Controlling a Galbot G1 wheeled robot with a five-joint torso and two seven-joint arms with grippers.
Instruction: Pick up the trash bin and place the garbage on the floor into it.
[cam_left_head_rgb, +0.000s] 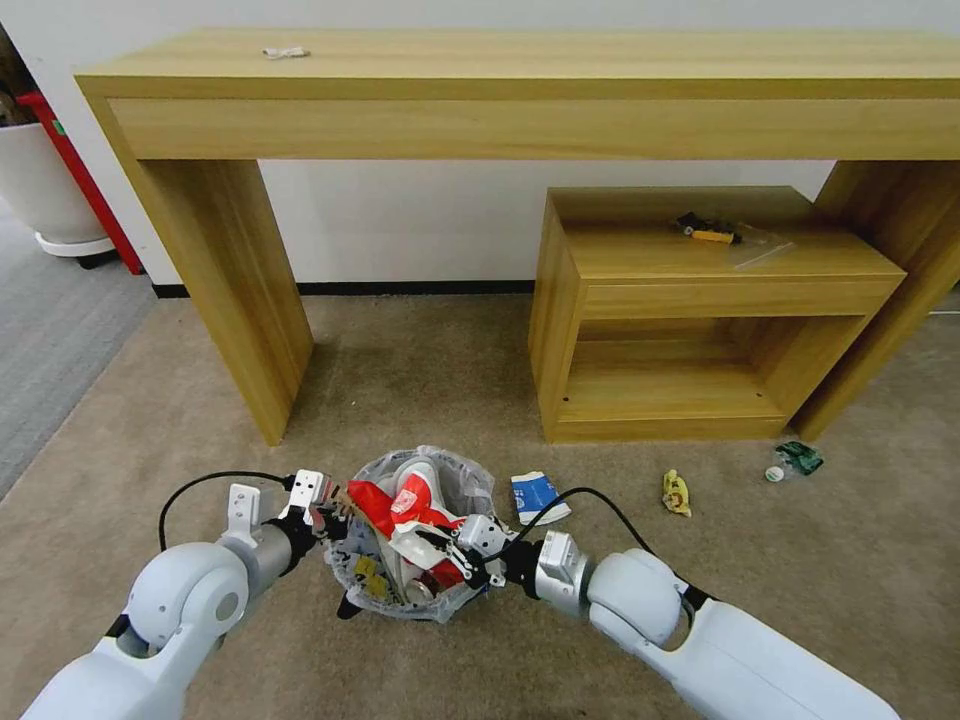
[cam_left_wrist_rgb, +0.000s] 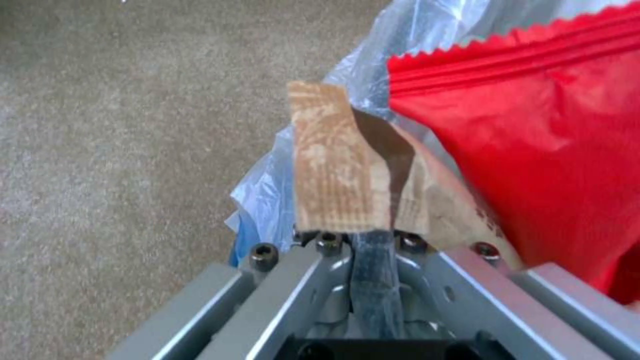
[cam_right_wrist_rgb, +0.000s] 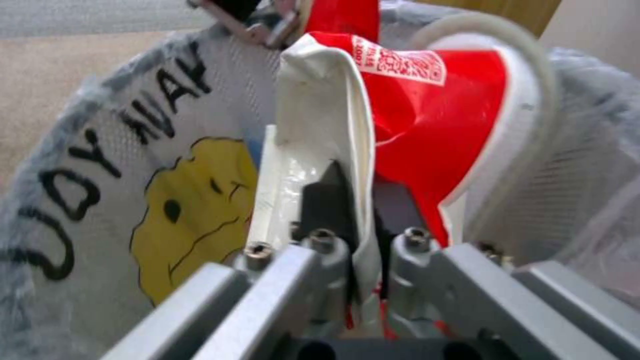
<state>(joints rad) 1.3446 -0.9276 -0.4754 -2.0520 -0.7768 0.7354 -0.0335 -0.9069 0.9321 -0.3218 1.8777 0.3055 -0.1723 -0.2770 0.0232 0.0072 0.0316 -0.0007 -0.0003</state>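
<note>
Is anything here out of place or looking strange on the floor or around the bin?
Yes. The trash bin is overfull, with the red-white cup sticking above its rim. A blue-white carton, yellow wrapper and green bottle lie on the carpet.

Both arms have smooth white shells with rounded pale grey elbow joints, narrowing to silver metal wrist collars and small white brackets. A black cable loops from each wrist back along its arm. The left gripper (cam_left_head_rgb: 335, 508) and right gripper (cam_left_head_rgb: 432, 540) are black-tipped on grey aluminium frames fastened with dark hex-socket screws
</note>
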